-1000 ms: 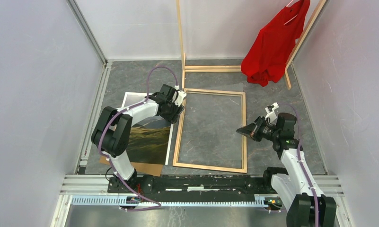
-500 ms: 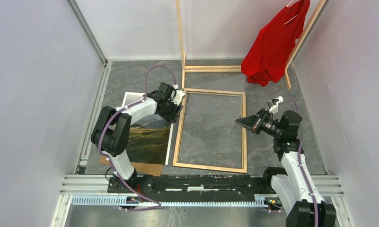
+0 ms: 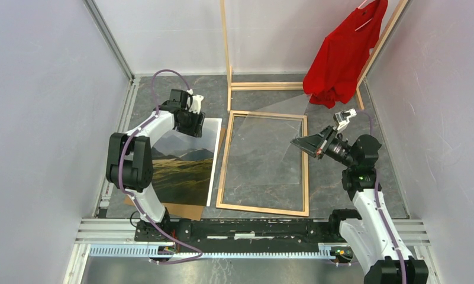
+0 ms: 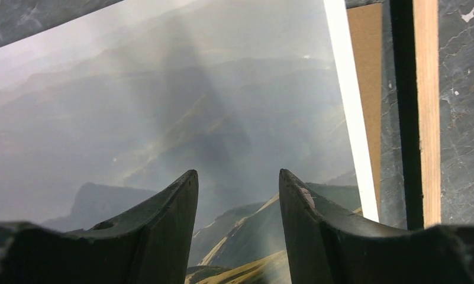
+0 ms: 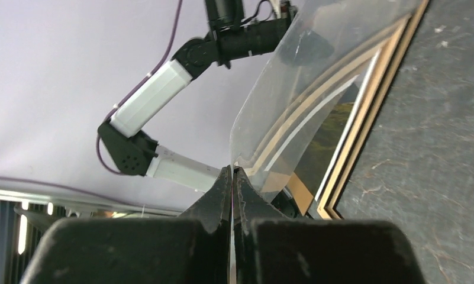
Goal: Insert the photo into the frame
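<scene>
1. Right gripper (image 5: pixel 232 171) pinched shut on clear sheet (image 5: pixel 305 89), tilted up off frame (image 3: pixel 222 171); hold it clear.
2. Left gripper (image 4: pixel 237 177) half open, empty, over photo (image 4: pixel 163 106), which lies left of frame; grip its far edge.

left arm (image 3: pixel 154 123) reaches forward, left fingers (image 4: pixel 169 231) parted; right arm (image 3: pixel 373 204) raised, right fingers (image 5: pixel 213 204) pressed together.

A tilted clear sheet (image 3: pixel 264 148) slants over the frame (image 3: pixel 261 208); the clothes rack (image 3: pixel 264 86) stands just beyond it.
</scene>
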`<state>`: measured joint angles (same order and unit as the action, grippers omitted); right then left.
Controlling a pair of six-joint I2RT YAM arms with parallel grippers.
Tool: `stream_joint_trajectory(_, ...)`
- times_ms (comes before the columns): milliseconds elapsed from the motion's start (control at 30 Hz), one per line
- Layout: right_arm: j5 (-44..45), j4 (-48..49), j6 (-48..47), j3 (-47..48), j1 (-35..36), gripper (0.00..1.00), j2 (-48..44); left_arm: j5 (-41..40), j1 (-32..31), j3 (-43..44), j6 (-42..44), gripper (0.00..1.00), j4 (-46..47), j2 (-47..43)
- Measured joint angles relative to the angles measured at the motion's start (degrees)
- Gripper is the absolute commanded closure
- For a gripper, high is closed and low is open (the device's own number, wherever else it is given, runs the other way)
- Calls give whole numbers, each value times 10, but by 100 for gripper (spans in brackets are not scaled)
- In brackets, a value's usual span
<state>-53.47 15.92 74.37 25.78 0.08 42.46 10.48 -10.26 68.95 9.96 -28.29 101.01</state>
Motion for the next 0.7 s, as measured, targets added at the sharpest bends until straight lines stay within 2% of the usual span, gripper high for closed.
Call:
stream_joint_trajectory(200, 7, 42, 4, 32, 54, 100, 13, 2, 13, 0, -8, 41, -8, 0)
stream_joint_trajectory(367, 8, 43, -35, 26, 90, 100, 12, 2, 15, 0, -10, 41, -15, -5)
stream_joint_trajectory(700, 12, -141, -223, -31, 92, 100, -45, 2, 15, 0, -10, 41, -17, -14)
